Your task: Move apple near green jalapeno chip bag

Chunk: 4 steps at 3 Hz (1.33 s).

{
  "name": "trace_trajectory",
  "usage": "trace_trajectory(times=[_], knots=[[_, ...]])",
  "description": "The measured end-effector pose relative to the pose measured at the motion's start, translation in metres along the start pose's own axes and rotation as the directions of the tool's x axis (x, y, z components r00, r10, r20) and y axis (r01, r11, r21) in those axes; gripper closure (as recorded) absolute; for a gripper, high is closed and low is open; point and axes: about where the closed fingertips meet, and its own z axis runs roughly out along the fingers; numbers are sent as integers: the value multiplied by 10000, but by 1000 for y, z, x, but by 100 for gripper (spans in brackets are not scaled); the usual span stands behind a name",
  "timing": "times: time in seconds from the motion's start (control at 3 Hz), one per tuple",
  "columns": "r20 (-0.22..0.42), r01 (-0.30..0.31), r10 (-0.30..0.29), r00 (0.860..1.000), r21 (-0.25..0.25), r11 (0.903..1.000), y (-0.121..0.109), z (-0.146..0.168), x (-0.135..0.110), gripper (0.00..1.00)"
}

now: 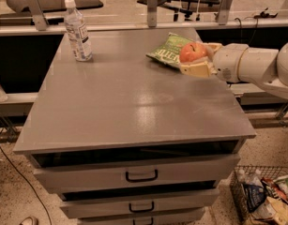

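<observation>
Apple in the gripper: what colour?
Orange-red, camera view; the gripper holds the apple beside the green jalapeno chip bag.

Warm, yellowish light falls from above, and the scene is rather dim. A broad pale sheen lies on the grey table top (148,104) near its middle, seemingly the reflection of a lamp overhead. The gripper (198,58), clamped on the apple (192,51) over the table's far right part, throws a faint soft shadow just beneath itself. The gap above the top drawer (134,176) is nearly black. Everything looks slightly soft.
</observation>
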Motion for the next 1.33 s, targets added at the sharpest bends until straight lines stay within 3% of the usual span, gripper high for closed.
trace_trajectory(times=[0.33, 0.67, 1.33], knots=[[60, -604, 602, 9982, 486, 9970, -26, 7, 33, 100], [184, -1235, 1225, 9923, 756, 9895, -39, 13, 62, 84], [295, -1688, 1668, 9855, 887, 9816, -56, 21, 81, 38]])
